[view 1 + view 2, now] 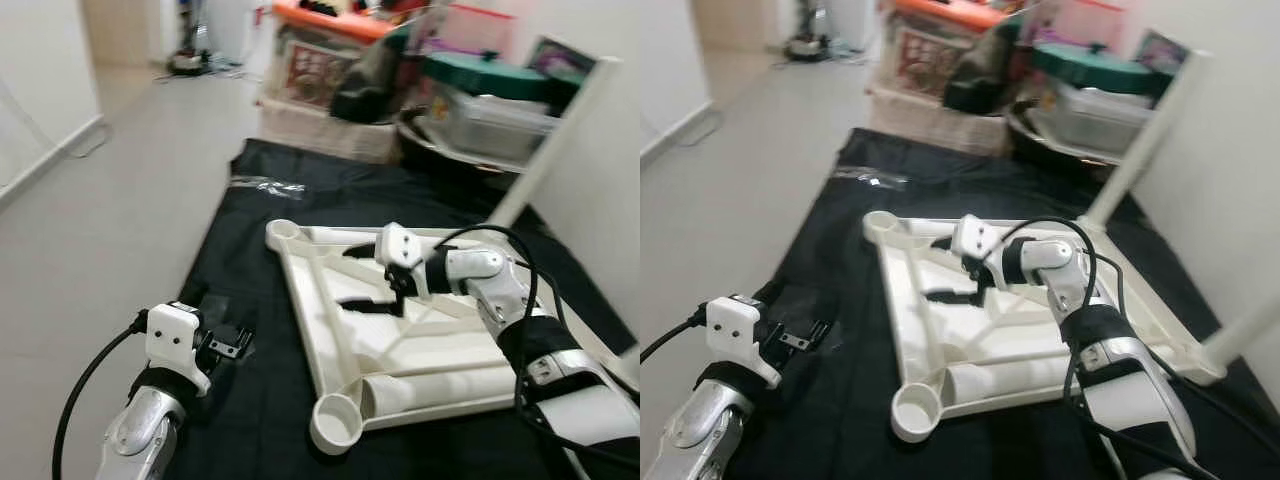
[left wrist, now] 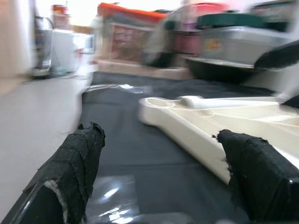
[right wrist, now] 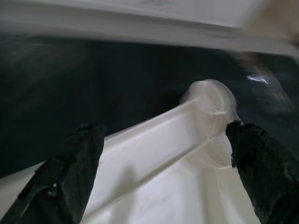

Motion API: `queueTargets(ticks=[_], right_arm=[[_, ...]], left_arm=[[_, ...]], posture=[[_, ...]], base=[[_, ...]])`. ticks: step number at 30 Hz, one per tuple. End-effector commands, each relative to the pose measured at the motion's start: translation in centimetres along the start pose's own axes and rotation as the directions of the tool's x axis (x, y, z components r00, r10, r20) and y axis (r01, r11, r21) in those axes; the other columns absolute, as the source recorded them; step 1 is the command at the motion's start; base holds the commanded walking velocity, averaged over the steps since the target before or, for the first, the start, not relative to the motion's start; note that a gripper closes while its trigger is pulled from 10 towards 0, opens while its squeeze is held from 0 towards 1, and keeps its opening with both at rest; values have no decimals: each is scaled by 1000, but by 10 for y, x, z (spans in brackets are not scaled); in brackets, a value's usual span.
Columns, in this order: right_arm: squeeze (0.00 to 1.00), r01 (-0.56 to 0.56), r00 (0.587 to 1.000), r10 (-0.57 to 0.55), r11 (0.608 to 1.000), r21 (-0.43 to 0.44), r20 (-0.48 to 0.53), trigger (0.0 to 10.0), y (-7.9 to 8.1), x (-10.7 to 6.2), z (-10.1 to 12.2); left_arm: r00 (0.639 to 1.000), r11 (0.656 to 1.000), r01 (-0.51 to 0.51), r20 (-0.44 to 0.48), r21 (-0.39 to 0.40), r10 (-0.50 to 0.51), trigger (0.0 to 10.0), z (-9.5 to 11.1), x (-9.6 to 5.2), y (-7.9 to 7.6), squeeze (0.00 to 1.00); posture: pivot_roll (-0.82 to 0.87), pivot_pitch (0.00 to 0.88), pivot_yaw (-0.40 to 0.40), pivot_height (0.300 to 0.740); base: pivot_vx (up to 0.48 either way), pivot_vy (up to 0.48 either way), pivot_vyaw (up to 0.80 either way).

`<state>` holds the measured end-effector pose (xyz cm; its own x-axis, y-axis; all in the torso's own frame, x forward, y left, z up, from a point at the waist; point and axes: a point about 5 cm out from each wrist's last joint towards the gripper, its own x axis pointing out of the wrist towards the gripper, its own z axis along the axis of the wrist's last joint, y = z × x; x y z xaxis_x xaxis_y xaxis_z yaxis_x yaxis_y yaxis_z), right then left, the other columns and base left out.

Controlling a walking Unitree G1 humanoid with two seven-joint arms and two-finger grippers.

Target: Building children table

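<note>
Basically the tabletop [image 1: 400, 350] lies upside down on a black mat [image 1: 250, 400], mid-scene, ribs up, with round leg sockets at its corners. Looks like light, stiff moulded plastic, smooth and likely slippery; best held across a rib or the rim, where two fingers can straddle an edge, not the flat panel. One leg [image 1: 435, 385] lies along the near rim beside the near-left socket [image 1: 335, 420]. Right gripper [image 1: 365, 275] hovers over the far-left part of the underside, jaws spread wide, nothing between them; its wrist view shows a rib and the far-left socket [image 3: 210, 100] between the fingers, though blurred, so contact is unclear. Left gripper [image 1: 228, 345] sits low over the mat, left of the tabletop, apart from it, jaws released.
</note>
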<state>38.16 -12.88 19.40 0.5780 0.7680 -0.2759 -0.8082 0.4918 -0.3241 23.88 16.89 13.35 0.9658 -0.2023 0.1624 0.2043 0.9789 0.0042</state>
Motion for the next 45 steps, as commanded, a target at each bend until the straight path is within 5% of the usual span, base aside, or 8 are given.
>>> queueTargets(ticks=[1, 5, 6, 9, 13, 37, 38, 45], right_arm=[[576, 151, 988, -145, 975, 160, -51, 10000, 0, 9, -12], [486, 236, 972, -224, 937, 256, -77, 10000, 6, 21, -15], [157, 328, 945, -300, 876, 355, -131, 10000, 12, 32, -21], [0, 382, 924, -331, 807, 451, -191, 10000, 21, 41, -27], [0, 391, 920, -298, 721, 572, -254, 10000, 45, 58, -31], [0, 455, 879, -241, 682, 572, -412, 9882, 77, 68, -44], [0, 389, 905, -177, 713, 583, -388, 3882, 88, 70, -42], [0, 286, 929, -69, 756, 589, -363, 4196, 106, 75, -39]], left_arm=[[1000, 1000, 16, 1, -13, -16, 10000, 0, 1, -4, 0], [1000, 1000, 15, 0, -12, -15, 10000, 0, 1, -3, 0], [1000, 1000, 15, -1, -12, -15, 10000, 0, 1, -2, 0], [1000, 1000, 14, -2, -11, -14, 10000, -1, 1, -2, 0], [1000, 1000, 15, -3, -13, -15, 10000, -1, 2, -2, 0], [1000, 1000, 15, -1, -18, -15, 10000, -2, 3, -3, 0], [1000, 1000, 16, -2, -19, -16, 10000, -2, 3, -3, 0], [1000, 1000, 17, -3, -19, -17, 10000, -2, 4, -3, 0]], posture=[[137, 0, -230, 740], [137, 0, -228, 740], [142, 0, -227, 740], [143, 0, -226, 740], [138, 0, -224, 740], [145, 0, -234, 740], [149, 0, -233, 740], [154, 0, -235, 740]], base=[[0, 0, 0], [0, 0, 0], [0, 0, 0], [0, 0, 0], [0, 0, 0], [0, 0, 0], [0, 0, 0], [0, 0, 0]])
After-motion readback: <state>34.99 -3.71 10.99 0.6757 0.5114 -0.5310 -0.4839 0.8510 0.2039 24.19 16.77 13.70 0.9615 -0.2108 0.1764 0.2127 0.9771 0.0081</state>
